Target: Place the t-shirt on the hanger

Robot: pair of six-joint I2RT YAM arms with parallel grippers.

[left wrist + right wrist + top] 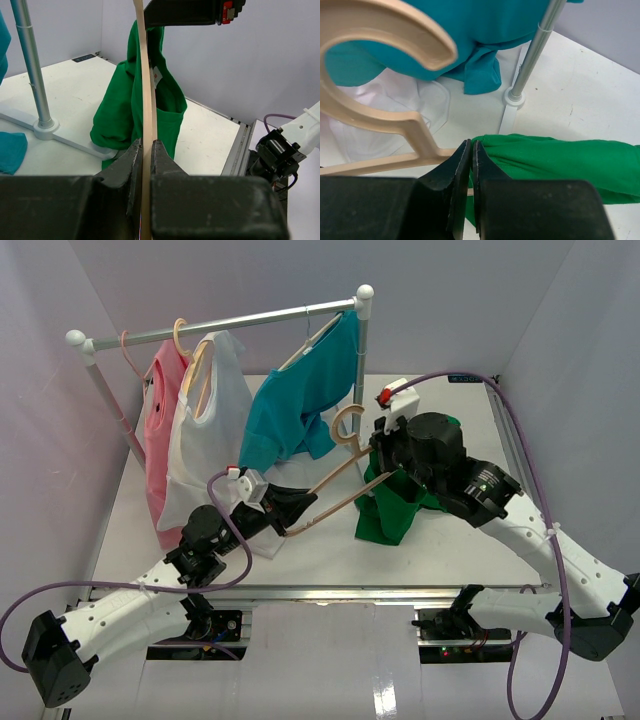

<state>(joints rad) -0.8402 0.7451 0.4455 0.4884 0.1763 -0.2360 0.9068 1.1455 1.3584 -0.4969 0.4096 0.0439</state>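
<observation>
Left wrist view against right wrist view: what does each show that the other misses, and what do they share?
Left wrist only: the left gripper shut on a thin arm of the pale beige wooden hanger. Right wrist only: the hanger's neck at the shut right gripper, the hanger's thick rounded hook, and the white shirt; whether cloth is pinched is unclear. Both: part of the right gripper, the hanger, the bright green cloth t-shirt, the teal-blue t-shirt and the metal rack pole.
</observation>
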